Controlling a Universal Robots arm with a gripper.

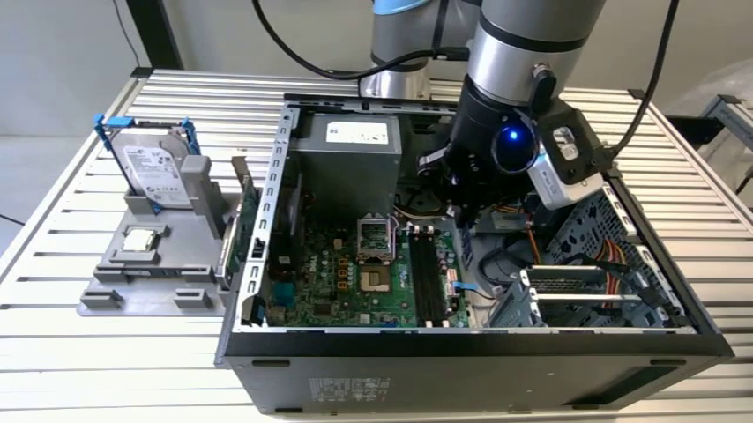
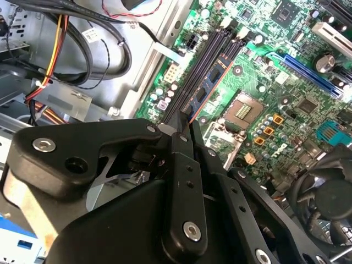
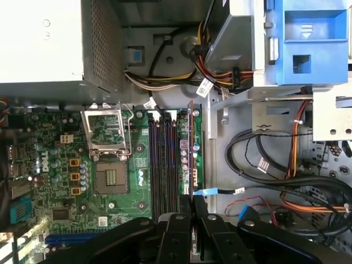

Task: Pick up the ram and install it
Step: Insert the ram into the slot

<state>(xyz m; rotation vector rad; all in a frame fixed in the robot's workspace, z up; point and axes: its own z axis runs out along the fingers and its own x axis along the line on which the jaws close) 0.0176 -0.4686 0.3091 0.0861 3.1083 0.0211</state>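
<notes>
Pick-up was done — the pincer (image 3: 191, 204) was clamped on the ram (image 3: 190, 148), held edge-on over the memory slots (image 3: 164, 159), at three o'clock of the processor socket (image 3: 110, 175) in the first wrist view — seating remained.

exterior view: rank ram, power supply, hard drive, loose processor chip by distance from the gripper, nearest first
1. ram: held on edge between the gripper fingers, over the memory slots.
2. power supply: inside the case, toward the exterior view's left of the gripper.
3. hard drive and processor chip: both on the grey stand outside the case, far at the exterior view's left; too close to call.
</notes>
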